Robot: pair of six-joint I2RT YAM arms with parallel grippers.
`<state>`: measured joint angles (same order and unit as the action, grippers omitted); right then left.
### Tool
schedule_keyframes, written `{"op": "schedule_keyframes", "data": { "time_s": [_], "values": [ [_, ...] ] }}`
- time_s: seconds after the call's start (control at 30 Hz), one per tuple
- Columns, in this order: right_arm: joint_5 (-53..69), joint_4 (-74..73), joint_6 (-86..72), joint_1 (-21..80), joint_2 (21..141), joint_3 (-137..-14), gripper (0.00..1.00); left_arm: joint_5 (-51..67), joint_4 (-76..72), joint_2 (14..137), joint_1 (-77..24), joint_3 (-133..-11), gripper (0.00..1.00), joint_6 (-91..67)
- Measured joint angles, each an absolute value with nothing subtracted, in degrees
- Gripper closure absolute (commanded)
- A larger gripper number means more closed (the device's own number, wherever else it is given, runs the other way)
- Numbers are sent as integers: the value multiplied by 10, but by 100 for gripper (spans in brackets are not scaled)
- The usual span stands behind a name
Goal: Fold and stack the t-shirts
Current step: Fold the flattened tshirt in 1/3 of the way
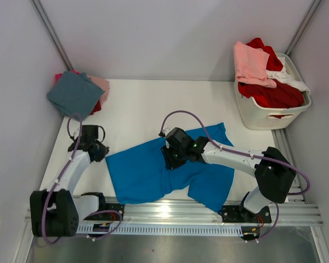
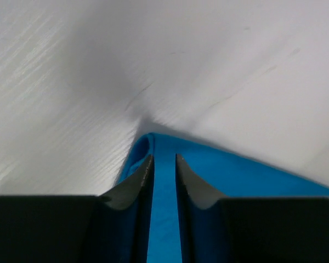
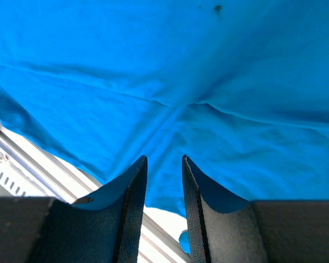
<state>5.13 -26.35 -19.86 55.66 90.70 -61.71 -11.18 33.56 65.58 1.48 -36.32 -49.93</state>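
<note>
Reaching forward from its base, the left arm runs low along the left side of the table [image 1: 153, 104]. The left gripper [image 1: 97, 150] [image 2: 164, 159] sits at the left corner of the blue tee [image 1: 142, 175] [image 2: 236, 175]. Its jaws are opening just above that corner, with blue cloth showing through the slit between them.

The right arm bends at an elbow near the table's right edge, and its forearm stretches left across the tee. The right gripper [image 1: 172, 157] [image 3: 164, 159] points down at the tee's [image 3: 153, 55] middle, near its far edge. Its jaws stand close with a thin slit; they nip no cloth.

The blue tee lies spread and rumpled on the near middle of the table. At the far left a folded teal tee [image 1: 75, 94] tops a pink tee [image 1: 101, 84]. At the far right the basket [image 1: 263, 118] holds a heap of tees [image 1: 263, 71].
</note>
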Motion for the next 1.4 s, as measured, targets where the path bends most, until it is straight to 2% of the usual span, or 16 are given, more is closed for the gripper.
{"op": "schedule_keyframes", "data": {
  "time_s": [0.03,0.13,0.23,0.37,0.6,0.87,1.4],
  "values": [
    [51,-263,-199,557,907,-617,64,-108,333,643,15,-362,66,-499],
    [47,-263,-198,557,907,-617,64,-88,311,566,8,-354,61,-490],
    [39,-263,-194,556,907,-617,64,-57,278,499,-20,-342,61,-489],
    [16,-269,-192,546,907,-617,64,-26,252,486,-75,-321,61,-493],
    [-9,-267,-199,474,916,-608,64,0,262,588,-92,-279,65,-512],
    [14,-241,-224,348,954,-579,65,1,279,678,-105,-296,67,-520],
    [67,-203,-254,311,1038,-626,67,-42,374,815,-117,-418,66,-500]
  ]
}}
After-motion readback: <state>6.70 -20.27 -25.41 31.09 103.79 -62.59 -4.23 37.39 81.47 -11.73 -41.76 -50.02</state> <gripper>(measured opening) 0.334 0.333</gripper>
